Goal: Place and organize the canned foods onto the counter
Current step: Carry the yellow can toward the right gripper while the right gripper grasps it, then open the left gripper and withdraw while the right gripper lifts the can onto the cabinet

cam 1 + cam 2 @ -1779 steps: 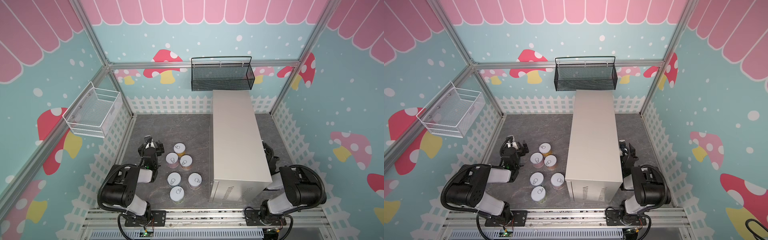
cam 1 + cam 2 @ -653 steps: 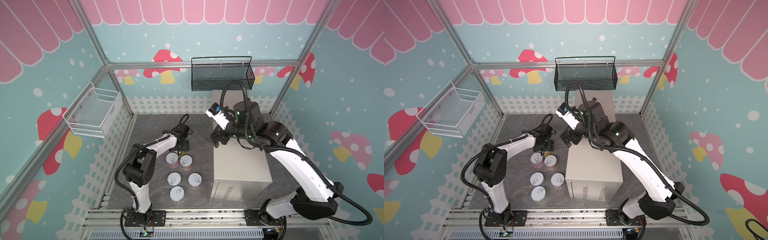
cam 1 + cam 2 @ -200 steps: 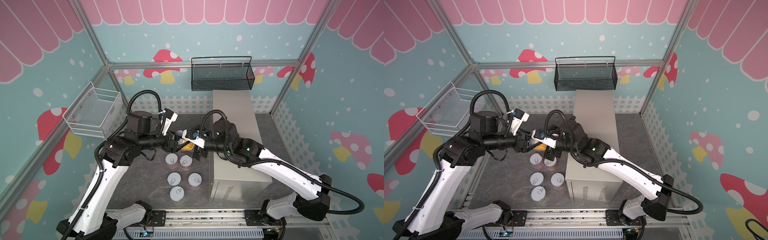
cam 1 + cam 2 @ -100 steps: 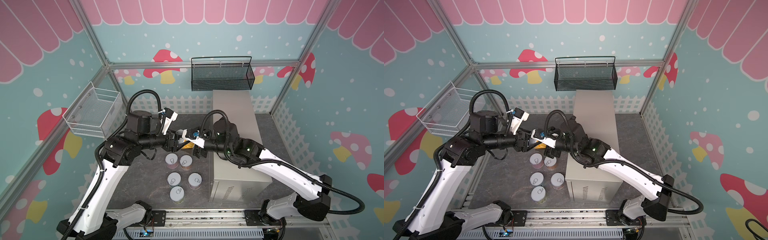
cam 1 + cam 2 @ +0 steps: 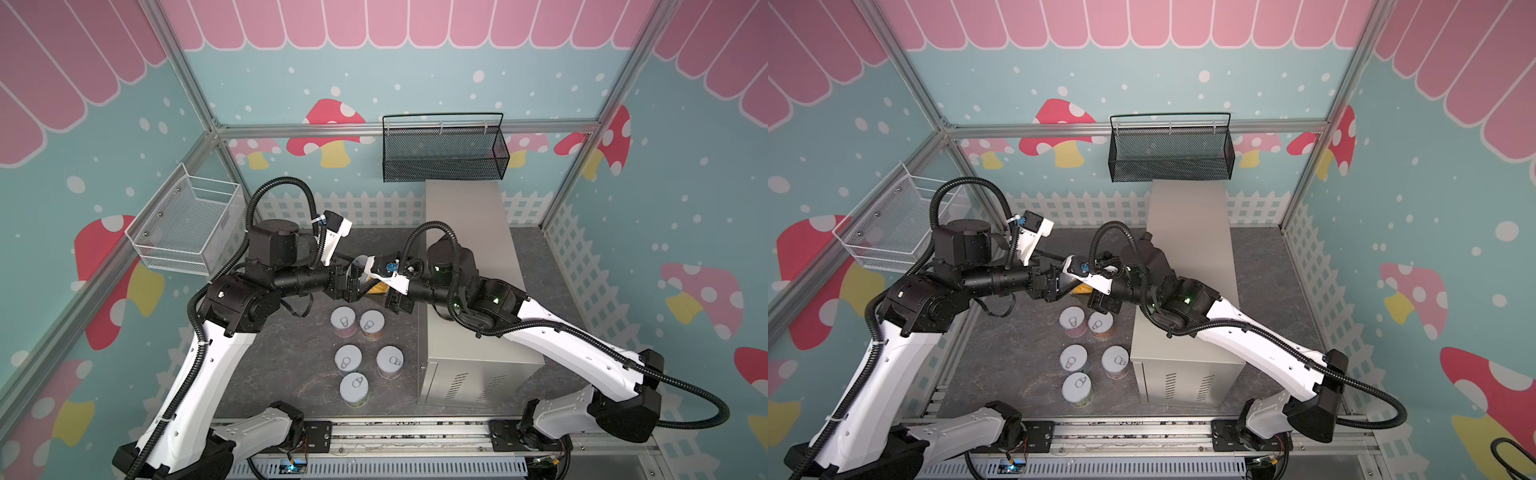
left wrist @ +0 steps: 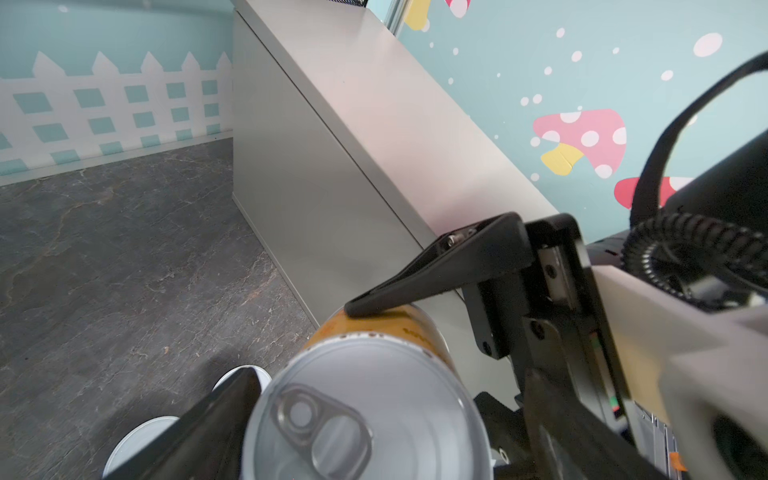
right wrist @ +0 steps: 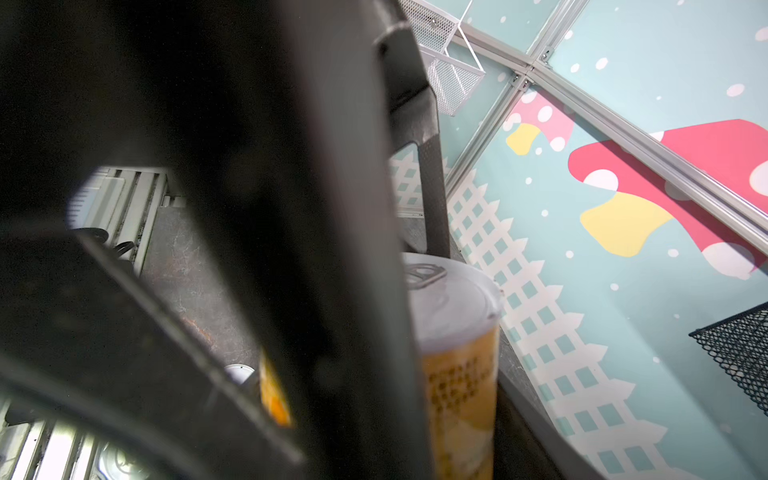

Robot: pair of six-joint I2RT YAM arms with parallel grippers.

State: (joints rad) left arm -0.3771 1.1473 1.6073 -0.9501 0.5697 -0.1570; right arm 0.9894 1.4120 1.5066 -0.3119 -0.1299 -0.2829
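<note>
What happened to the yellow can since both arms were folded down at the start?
The left gripper lifted the yellow can off the floor and carried it toward the counter. The right gripper reached across and shut its jaws on it. The left jaws have let go. The other five cans stayed put on the floor.

You are looking into a robot lab cell that is posing as a toy shop. Behind the black mesh basket (image 5: 444, 153), bare aluminium framing (image 5: 270, 133) is holding up printed walls, which are showing mushrooms (image 5: 322, 114) beside it, a pink awning (image 5: 386, 20) above it and a white picket fence (image 5: 374, 198) below it. Well in front of the basket, a left arm (image 5: 216, 365) and a right arm (image 5: 573, 349) are standing bolted to a metal rail (image 5: 399, 434).
</note>
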